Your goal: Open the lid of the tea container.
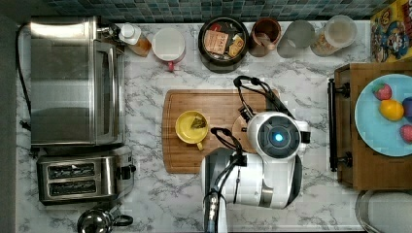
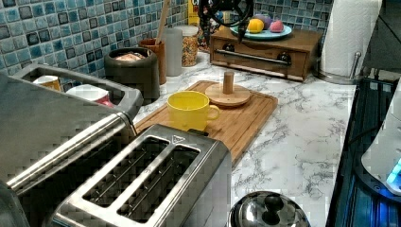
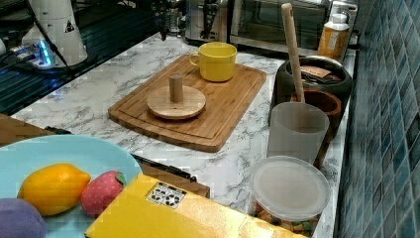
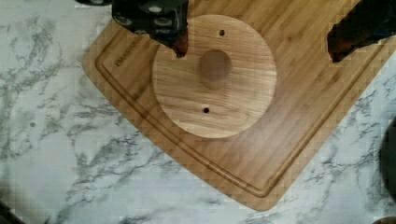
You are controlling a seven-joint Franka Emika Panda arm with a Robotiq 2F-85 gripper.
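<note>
A white marble-patterned surface (image 1: 145,77) is running along a blue mosaic tile wall (image 2: 56,28), carrying a toaster oven (image 1: 73,80), a slot toaster (image 2: 146,184), a paper towel roll (image 2: 350,33) and a wooden stand (image 2: 265,49) bearing a blue plate of fruit (image 1: 376,116). A wooden cutting board (image 3: 218,106) is lying in the middle of the surface, with a yellow mug (image 3: 216,60) sitting on it. The lid (image 3: 176,102) is resting flat on the same board, knob pointing up, well apart from the tea container (image 1: 223,43), which is standing uncovered against the wall with packets showing inside, beside a brown cup (image 1: 265,36). In the wrist view the gripper (image 4: 259,44) is hovering above the lid with its fingers (image 4: 180,44) spread wide, one tip showing over the disc's edge and the other over the board, holding nothing and touching nothing.
</note>
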